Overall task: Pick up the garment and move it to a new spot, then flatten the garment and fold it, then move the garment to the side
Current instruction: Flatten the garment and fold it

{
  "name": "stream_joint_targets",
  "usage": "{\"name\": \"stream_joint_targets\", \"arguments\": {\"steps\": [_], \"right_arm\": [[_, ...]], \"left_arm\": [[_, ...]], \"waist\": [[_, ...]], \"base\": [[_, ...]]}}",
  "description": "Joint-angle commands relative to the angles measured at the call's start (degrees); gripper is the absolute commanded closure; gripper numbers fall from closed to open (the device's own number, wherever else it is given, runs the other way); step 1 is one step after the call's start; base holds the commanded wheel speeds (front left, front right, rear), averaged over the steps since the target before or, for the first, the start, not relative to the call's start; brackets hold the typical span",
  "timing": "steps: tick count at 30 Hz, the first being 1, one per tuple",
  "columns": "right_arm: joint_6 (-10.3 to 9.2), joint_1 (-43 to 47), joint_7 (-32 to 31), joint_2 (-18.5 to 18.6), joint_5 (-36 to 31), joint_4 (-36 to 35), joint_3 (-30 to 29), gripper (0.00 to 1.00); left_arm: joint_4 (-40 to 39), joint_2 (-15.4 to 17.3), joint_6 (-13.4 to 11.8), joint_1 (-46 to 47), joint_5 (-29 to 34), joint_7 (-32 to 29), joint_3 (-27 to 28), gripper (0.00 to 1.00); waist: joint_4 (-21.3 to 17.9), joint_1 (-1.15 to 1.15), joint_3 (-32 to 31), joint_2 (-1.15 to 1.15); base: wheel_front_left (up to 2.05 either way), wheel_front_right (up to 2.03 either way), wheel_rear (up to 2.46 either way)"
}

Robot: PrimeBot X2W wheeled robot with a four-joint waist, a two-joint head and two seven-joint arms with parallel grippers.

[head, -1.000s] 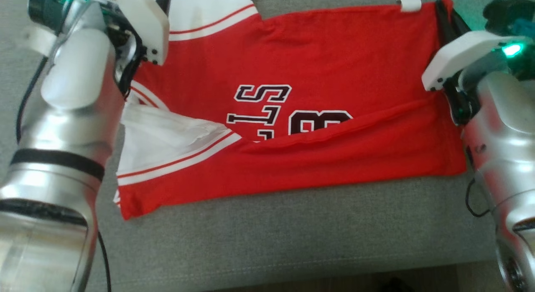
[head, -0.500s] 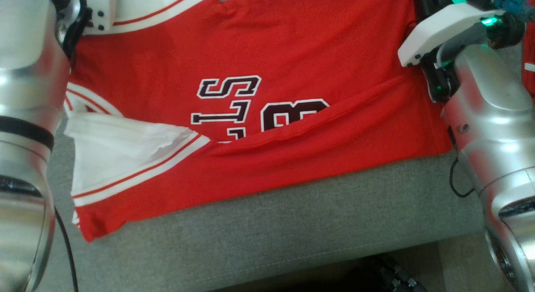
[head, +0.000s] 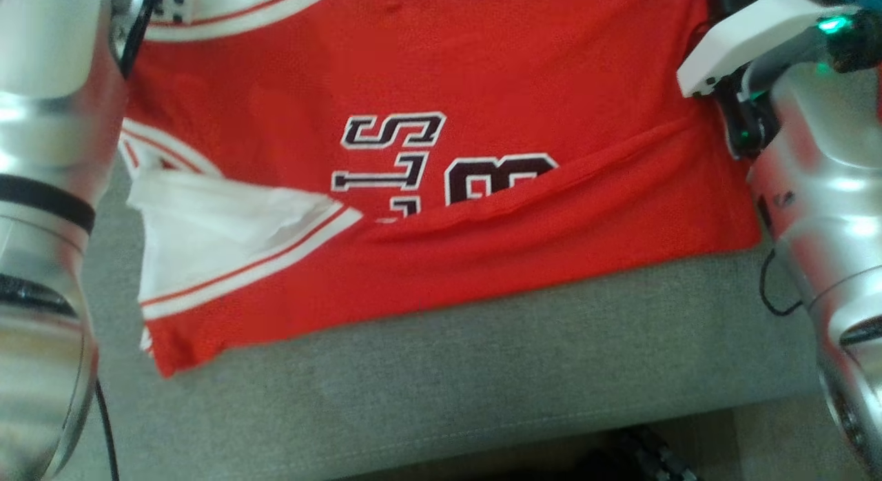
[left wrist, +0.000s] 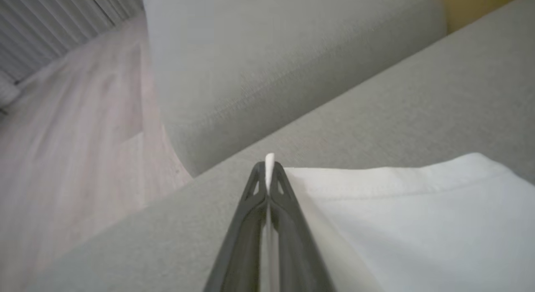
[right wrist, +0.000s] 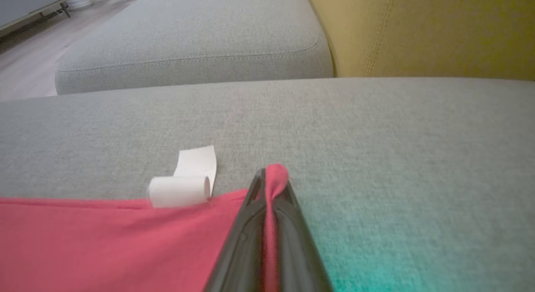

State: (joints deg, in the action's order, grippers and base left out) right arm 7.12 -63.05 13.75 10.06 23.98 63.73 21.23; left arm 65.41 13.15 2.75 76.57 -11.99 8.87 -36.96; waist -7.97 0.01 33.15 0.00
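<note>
Left hand (left wrist: 267, 168) pinches garment (head: 517, 67) — right hand (right wrist: 271, 179) too, curled white label (right wrist: 184, 185) beside it.

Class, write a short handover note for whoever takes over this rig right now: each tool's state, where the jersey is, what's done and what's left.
Left tool: shut on a white edge of the jersey.
Right tool: shut on a red corner of the jersey.
Jersey: spread on the grey sofa cushion, with its near hem folded up over the lettering.
Done: jersey laid out, one fold in, far edge gripped at both ends.
Left: finish the fold, probably by bringing the gripped edge toward the near side, then move the jersey aside.
</note>
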Motion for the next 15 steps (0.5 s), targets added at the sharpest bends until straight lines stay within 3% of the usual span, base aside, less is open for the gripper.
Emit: {"name": "stream_joint_targets", "arguments": {"steps": [1, 11, 15], "right_arm": [[0.36, -1.57, 0.99, 0.36, -0.51, -0.76, -0.49, 1.0], [0.36, 3.02, 1.23, 1.94, -4.88, -4.1, -9.49, 1.0], [0.36, 9.44, 1.24, 1.57, -5.86, -7.92, -12.33, 1.0]], "left_arm": [[-2.07, 1.92, -1.53, 4.27, 0.17, 1.82, 0.81, 1.0], [-3.57, -0.09, -4.54, -2.16, -2.3, 5.97, 2.46, 1.0], [-10.0, -0.78, -5.91, -10.38, -3.48, 6.09, 3.86, 1.0]], "waist": [[1.31, -0.01, -1.19, 0.0], [5.37, -0.01, -7.32, 0.0], [6.34, -0.01, -10.26, 0.0]], "base": [[0.0, 0.0, 0.0], [0.0, 0.0, 0.0], [0.0, 0.0, 0.0]]}}
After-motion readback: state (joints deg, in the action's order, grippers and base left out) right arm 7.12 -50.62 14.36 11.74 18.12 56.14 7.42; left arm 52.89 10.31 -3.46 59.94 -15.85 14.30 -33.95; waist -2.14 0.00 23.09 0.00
